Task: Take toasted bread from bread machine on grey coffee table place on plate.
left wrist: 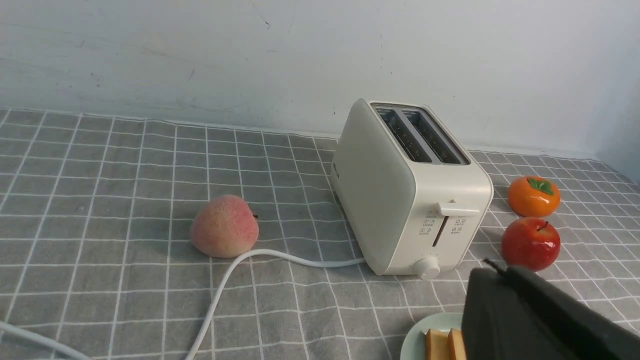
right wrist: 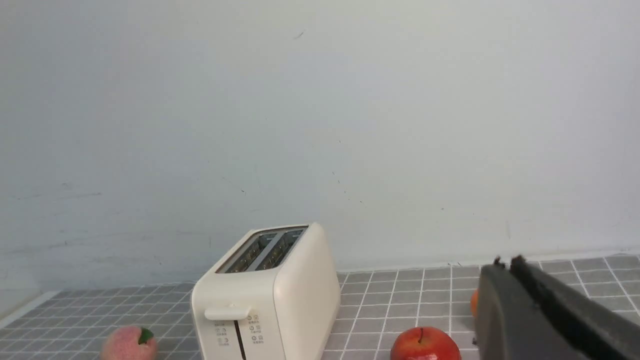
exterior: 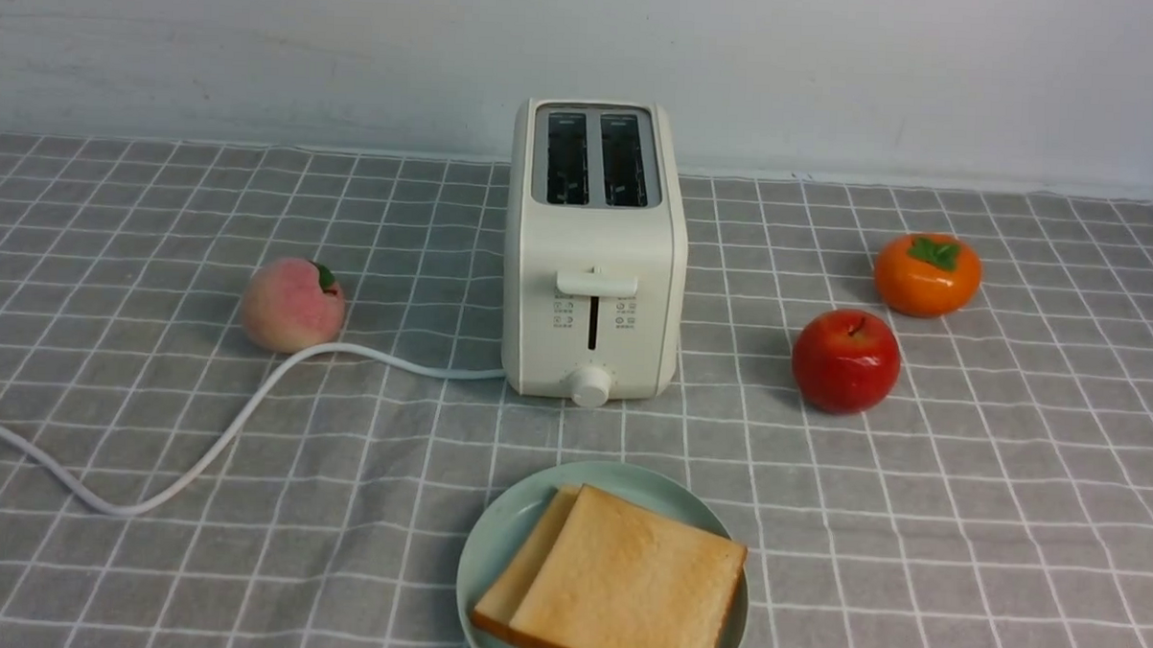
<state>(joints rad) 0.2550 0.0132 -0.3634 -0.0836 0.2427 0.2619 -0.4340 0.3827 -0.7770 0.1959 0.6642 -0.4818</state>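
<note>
Two slices of toasted bread [exterior: 625,585] lie overlapped on the pale mint plate [exterior: 507,542] at the front of the grey coffee table [exterior: 962,529]. Their crust edges [left wrist: 442,345] also show on the plate [left wrist: 415,340] in the left wrist view. The cream bread machine [exterior: 593,257] stands behind the plate with both slots empty and its lever up. My left gripper [left wrist: 492,272] is shut and holds nothing, above the plate's side. My right gripper [right wrist: 507,262] is shut and empty, raised well above the table to the right of the bread machine [right wrist: 267,295]. Neither arm shows in the front view.
A peach [exterior: 292,304] sits left of the bread machine, with the white cord [exterior: 198,455] curving past it to the left edge. A red apple [exterior: 845,360] and an orange persimmon [exterior: 926,273] lie to the right. A pale wall backs the table.
</note>
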